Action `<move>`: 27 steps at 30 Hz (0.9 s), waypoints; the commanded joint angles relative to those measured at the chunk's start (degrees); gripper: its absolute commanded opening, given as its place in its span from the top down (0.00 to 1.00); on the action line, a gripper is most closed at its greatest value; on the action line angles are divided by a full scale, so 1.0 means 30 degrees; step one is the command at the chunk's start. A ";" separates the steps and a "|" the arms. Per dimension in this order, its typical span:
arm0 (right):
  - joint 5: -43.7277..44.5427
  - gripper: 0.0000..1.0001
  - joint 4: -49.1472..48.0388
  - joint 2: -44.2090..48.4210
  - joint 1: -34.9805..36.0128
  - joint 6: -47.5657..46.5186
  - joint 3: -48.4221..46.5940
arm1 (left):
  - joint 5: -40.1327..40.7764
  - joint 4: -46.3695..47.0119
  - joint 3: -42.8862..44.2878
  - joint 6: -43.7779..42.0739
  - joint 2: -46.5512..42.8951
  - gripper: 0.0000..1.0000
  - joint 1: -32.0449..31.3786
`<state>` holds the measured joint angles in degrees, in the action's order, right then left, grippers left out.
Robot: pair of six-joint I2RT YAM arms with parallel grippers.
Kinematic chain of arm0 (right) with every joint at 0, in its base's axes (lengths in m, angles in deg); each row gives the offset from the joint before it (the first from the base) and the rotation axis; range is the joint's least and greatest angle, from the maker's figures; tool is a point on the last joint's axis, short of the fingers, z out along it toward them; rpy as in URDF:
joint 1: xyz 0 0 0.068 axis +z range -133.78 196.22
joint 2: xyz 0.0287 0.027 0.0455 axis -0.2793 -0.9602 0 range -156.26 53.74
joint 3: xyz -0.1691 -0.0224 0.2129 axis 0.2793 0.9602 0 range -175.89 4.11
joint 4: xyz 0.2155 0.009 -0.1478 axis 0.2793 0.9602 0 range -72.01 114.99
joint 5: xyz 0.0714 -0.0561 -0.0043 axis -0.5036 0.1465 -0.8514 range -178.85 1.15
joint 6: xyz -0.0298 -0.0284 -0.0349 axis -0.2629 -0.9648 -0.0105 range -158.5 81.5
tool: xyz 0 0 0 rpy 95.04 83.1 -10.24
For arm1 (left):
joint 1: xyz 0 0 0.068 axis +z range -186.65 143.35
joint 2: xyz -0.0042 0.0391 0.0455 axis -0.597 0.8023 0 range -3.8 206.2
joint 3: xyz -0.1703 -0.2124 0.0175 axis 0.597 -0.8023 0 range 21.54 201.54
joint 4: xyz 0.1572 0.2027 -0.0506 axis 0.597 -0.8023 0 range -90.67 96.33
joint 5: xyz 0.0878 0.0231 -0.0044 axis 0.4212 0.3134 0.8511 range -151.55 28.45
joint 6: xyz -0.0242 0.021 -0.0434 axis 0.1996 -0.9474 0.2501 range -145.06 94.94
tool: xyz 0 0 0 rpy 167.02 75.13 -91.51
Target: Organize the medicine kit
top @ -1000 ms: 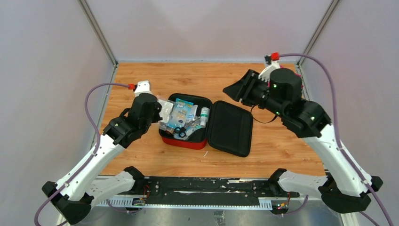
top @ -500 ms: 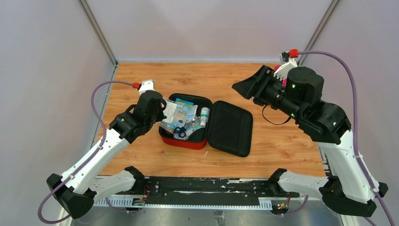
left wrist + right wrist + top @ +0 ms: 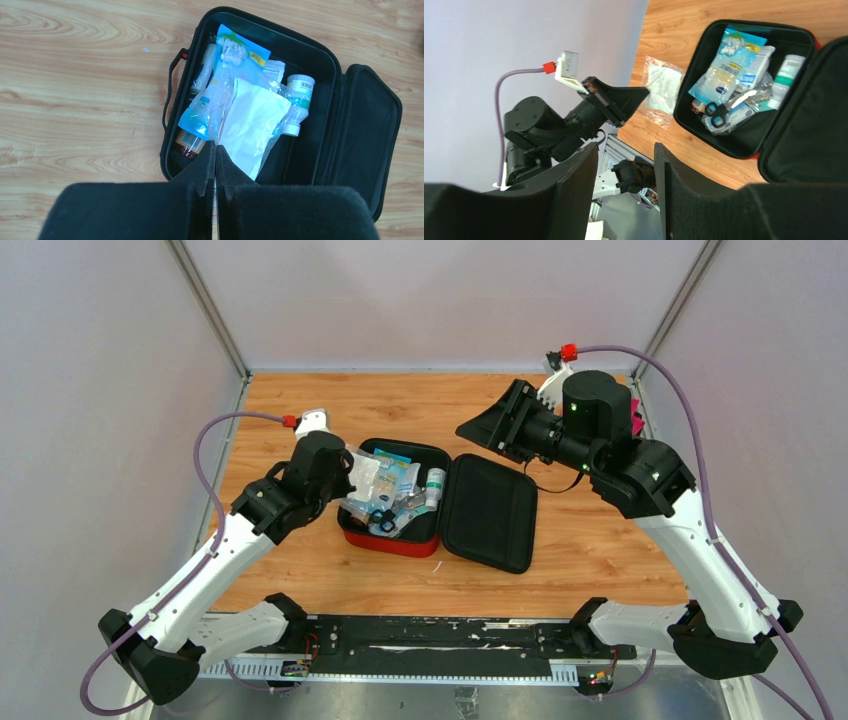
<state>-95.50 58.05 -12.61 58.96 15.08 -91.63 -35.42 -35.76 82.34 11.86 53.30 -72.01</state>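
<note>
**Kit open and mostly packed; one packet in hand**

Your left pincer [image 3: 215, 149] is pressed together on the corner of a clear packet [image 3: 252, 125] with a white pad inside; the packet hangs just ahead of its tips, at the near rim of the medicine kit [image 3: 395, 543]; over the tray or just outside it, I cannot tell. The kit lies open just below and ahead of that pincer, its lid [image 3: 490, 510] flat on the far side. In the tray: blue pouches [image 3: 729, 65], a white bottle [image 3: 298, 100], black-handled scissors [image 3: 716, 112], loosely heaped. Your right pincer [image 3: 624, 150] is spread and empty, raised beyond the lid, the kit below and ahead of it. Judged remaining: seat this packet, settle the heap, shut and zip the lid.
</note>
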 commanded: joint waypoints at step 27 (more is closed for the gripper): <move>-0.4624 0.40 -1.3895 0.5229 -0.3554 -0.0069 1.6137 | -1.0406 1.0617 -0.0458 0.4733 0.3419 1.00 -0.2228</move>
<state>-106.91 22.29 3.19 48.97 13.03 -44.38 -63.62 -8.87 79.76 24.26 62.50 -77.80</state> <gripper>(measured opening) 0.611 0.011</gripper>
